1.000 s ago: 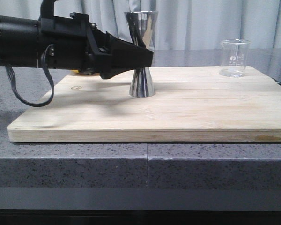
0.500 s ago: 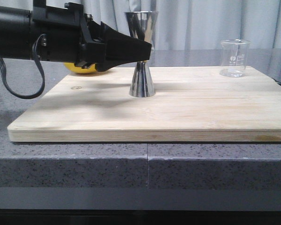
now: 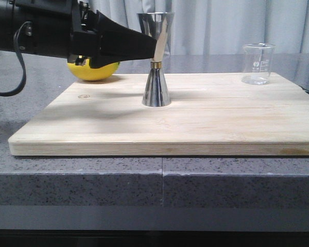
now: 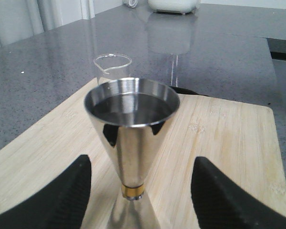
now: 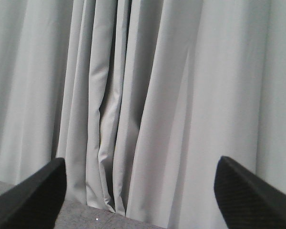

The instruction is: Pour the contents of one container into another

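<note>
A steel jigger (image 3: 155,62) with a gold band at its waist stands upright in the middle of the wooden board (image 3: 221,118). My left gripper (image 3: 152,49) reaches in from the left at the height of the jigger's upper cone. In the left wrist view the jigger (image 4: 131,138) stands between the spread black fingers (image 4: 71,195) of that gripper (image 4: 141,161), open, with a gap on each side. The small clear glass beaker (image 3: 257,63) with white marks stands at the board's far right corner; it shows behind the jigger (image 4: 113,67). My right gripper (image 5: 140,162) is open, facing curtains.
A yellow round fruit (image 3: 92,71) lies at the board's back left edge, under the left arm. The board rests on a speckled grey counter (image 3: 92,180). Grey curtains (image 3: 221,25) hang behind. A white appliance (image 4: 174,5) stands far off on the counter.
The left arm has risen and drawn a little to the left, its fingertips going from the jigger's waist to its upper cone. The yellow fruit has come into view beneath it.
</note>
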`<act>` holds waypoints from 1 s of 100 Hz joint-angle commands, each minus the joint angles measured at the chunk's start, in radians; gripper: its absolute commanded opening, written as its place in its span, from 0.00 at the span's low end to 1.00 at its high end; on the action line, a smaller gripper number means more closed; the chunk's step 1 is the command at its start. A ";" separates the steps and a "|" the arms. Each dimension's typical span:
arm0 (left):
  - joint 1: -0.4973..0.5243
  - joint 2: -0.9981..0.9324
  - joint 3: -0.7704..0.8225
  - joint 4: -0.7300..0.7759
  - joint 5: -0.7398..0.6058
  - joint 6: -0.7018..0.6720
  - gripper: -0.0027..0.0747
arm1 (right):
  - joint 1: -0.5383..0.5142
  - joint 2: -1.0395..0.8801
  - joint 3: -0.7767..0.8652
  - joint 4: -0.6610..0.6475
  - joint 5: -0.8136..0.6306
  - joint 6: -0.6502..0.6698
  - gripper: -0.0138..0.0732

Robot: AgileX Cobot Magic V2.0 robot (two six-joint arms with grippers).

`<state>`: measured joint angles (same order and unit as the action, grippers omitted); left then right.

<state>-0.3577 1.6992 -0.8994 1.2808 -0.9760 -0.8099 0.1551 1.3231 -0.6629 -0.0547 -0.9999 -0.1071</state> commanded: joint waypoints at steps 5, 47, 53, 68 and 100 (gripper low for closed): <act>0.015 -0.049 -0.022 0.006 -0.060 -0.037 0.59 | -0.002 -0.033 -0.021 -0.001 -0.066 0.000 0.81; 0.122 -0.142 -0.022 0.037 -0.066 -0.099 0.59 | -0.002 -0.033 -0.021 0.015 -0.066 0.000 0.81; 0.150 -0.169 -0.022 0.037 -0.066 -0.114 0.59 | -0.002 -0.033 -0.021 0.019 -0.066 0.000 0.81; 0.241 -0.247 -0.022 0.016 -0.062 -0.134 0.59 | -0.002 -0.033 -0.021 0.045 -0.066 0.000 0.81; 0.456 -0.431 -0.022 -0.263 0.115 -0.136 0.59 | -0.006 -0.066 -0.023 0.249 0.005 -0.209 0.81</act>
<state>0.0550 1.3418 -0.8994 1.1639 -0.8851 -0.9324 0.1551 1.3107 -0.6629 0.1177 -0.9684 -0.2552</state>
